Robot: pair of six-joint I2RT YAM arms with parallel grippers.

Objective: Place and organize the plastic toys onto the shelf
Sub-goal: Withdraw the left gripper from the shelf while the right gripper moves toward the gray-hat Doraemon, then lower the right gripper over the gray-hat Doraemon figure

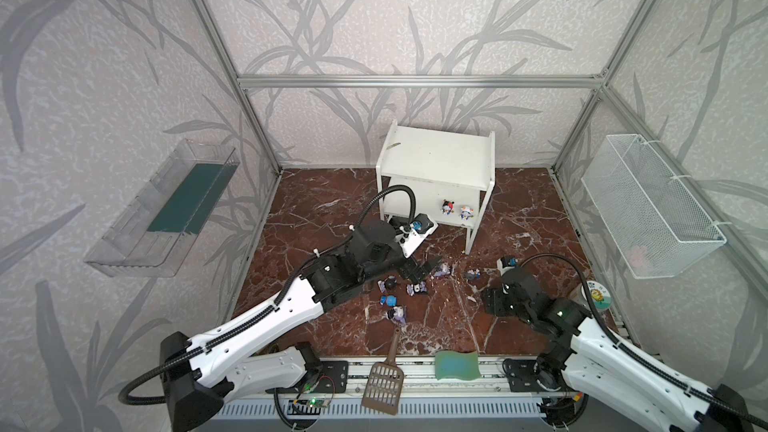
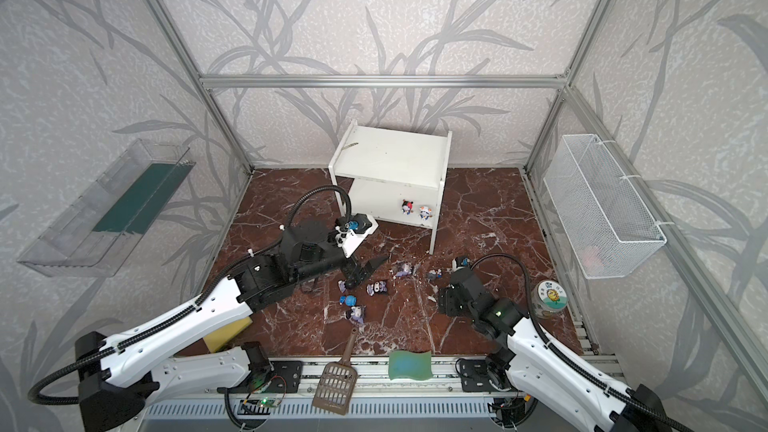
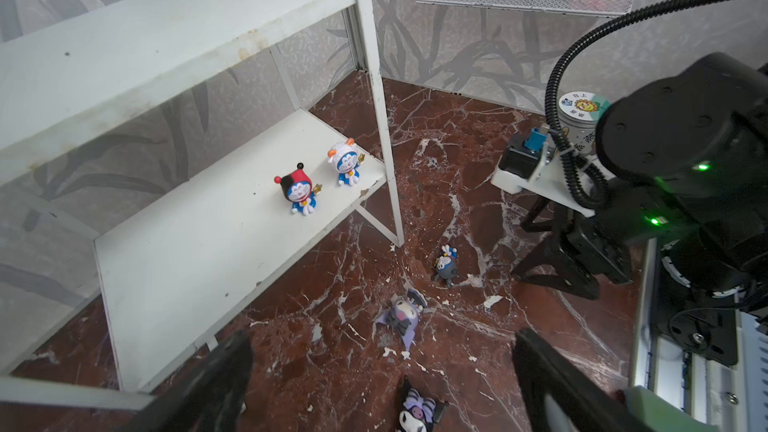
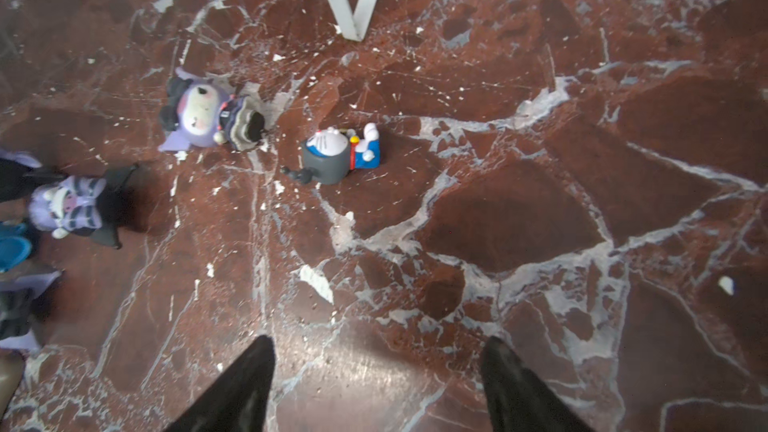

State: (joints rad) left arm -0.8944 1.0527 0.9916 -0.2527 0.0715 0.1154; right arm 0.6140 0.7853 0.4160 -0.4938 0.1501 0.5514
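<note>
Left hand [image 3: 380,347] hangs wide apart, empty, near purple pointed-eared plastic figurines [image 3: 401,317] on the red marble table [image 3: 457,118]; right hand [image 4: 378,342], also apart, faces a grey-headed blue figurine [image 4: 336,155]. Two blue-white figurines [image 3: 301,193] stand on the lower board of the white two-tier shelf [image 3: 187,263].

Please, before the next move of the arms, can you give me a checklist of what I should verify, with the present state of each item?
1. Left gripper empty: ok, fingers wide apart, nothing between.
2. Right gripper empty: ok, fingers apart over bare floor.
3. Grey-headed toy upright: not ok, it lies on its side.
4. Red-black-headed toy and white-headed toy upright on the shelf, lower board: ok.
5. Free room on that board: ok.
6. All toys shelved: not ok, six are on the floor.
</note>
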